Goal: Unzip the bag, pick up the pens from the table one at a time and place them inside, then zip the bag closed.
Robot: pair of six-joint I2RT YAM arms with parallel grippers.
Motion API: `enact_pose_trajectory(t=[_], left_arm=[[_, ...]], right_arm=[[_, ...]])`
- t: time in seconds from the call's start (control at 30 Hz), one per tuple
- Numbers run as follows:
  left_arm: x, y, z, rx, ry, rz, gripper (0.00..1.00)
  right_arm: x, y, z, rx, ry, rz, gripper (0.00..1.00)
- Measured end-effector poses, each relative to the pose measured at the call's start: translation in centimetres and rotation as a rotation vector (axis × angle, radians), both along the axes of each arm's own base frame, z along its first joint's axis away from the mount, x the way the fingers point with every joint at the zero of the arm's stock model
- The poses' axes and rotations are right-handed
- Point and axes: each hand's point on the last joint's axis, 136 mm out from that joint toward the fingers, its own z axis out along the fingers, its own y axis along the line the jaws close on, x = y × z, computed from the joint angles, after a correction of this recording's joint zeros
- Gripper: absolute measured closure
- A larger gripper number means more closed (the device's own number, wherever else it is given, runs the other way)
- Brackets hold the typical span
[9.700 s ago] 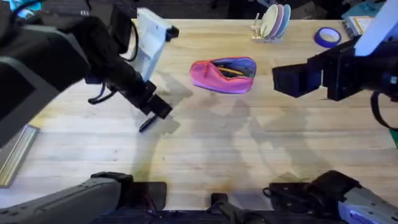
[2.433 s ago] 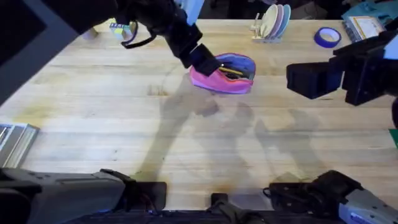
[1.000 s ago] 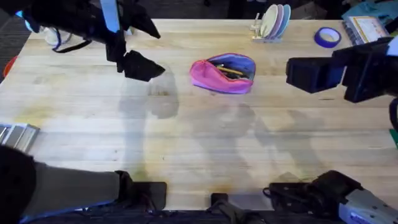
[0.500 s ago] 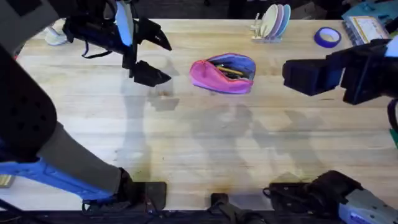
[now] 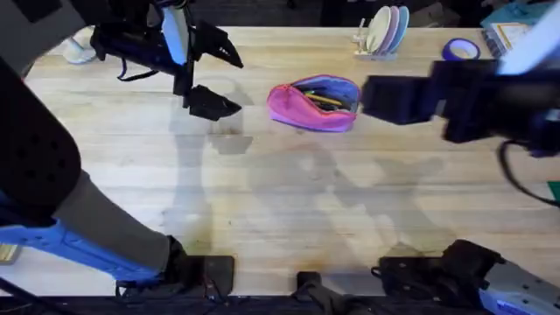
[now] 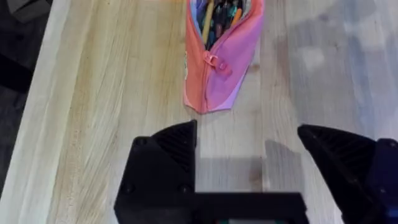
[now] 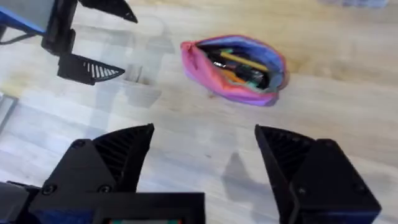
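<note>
The pink bag [image 5: 313,107] lies unzipped at the back middle of the table [image 5: 280,201], its blue lining showing. Several pens [image 5: 325,99] lie inside it, among them yellow and orange ones [image 7: 241,65]. My left gripper [image 5: 224,79] hovers open to the left of the bag, a short gap away; its wrist view shows the bag [image 6: 220,56] ahead between the spread fingers [image 6: 173,146]. My right gripper [image 5: 371,96] is open beside the bag's right end, raised above the table. Its wrist view looks down on the bag [image 7: 211,78] and on the left gripper [image 7: 106,40].
A rack of plates [image 5: 385,31] stands at the back edge, with a blue tape roll [image 5: 459,51] and papers [image 5: 503,33] to its right. A small pale roll [image 5: 77,51] sits at the back left. Bare wood spreads across the near half of the table.
The left gripper drew back from the bag to the left and has since held still. In the last half second the right arm moved left, up to the bag's right end.
</note>
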Motion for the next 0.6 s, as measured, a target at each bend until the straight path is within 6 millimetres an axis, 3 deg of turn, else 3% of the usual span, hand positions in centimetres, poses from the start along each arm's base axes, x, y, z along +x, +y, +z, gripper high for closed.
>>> enact_pose_trajectory(t=[0.4, 0.6], left_arm=[[0.0, 0.0, 0.0, 0.000, 0.000, 0.000, 0.006], [0.0, 0.0, 0.0, 0.000, 0.000, 0.000, 0.006]], right_arm=[[1.5, 7.6, -2.7, -0.051, 0.009, 0.022, 0.002], [2.5, 9.2, -3.9, -0.026, 0.033, -0.043, 0.003]])
